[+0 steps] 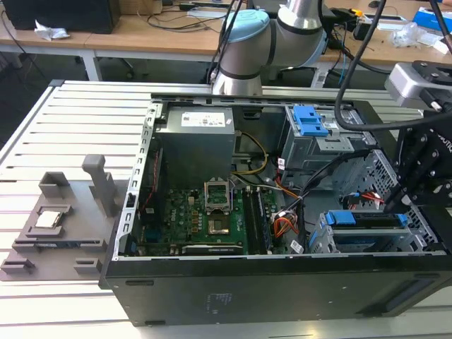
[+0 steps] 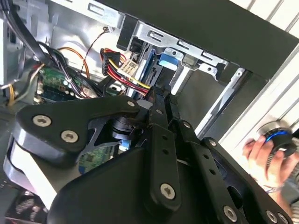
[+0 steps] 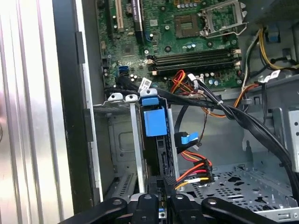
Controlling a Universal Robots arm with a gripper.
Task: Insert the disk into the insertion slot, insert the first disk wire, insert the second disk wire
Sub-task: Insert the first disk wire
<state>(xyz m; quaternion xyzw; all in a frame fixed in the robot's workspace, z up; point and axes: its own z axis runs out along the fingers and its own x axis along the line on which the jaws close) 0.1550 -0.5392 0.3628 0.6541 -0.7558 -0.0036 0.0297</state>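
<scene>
Hovering over the open case at the exterior view's lower right, my claw hangs just above the slot. The disk sits on edge inside that grey cage, its blue caddy facing up. In the first wrist view my claw is right at the disk's near end, in line with its narrow edge. My claw is nearly together, but I cannot tell whether it is clamped on anything.

A red, yellow and black wire bundle runs to a dark plug just beside the disk, close to my claw. A wire with a blue plug hangs near the disk's side; whether either plug is seated I cannot tell. In the second wrist view my claw points toward the disk's blue caddy, with the same bundle beside it.

The board lies mid-frame in the exterior view, and the taller cage with a blue latch stands at its upper right. Outside the case, in the second wrist view, a hand holds a round black knob.
</scene>
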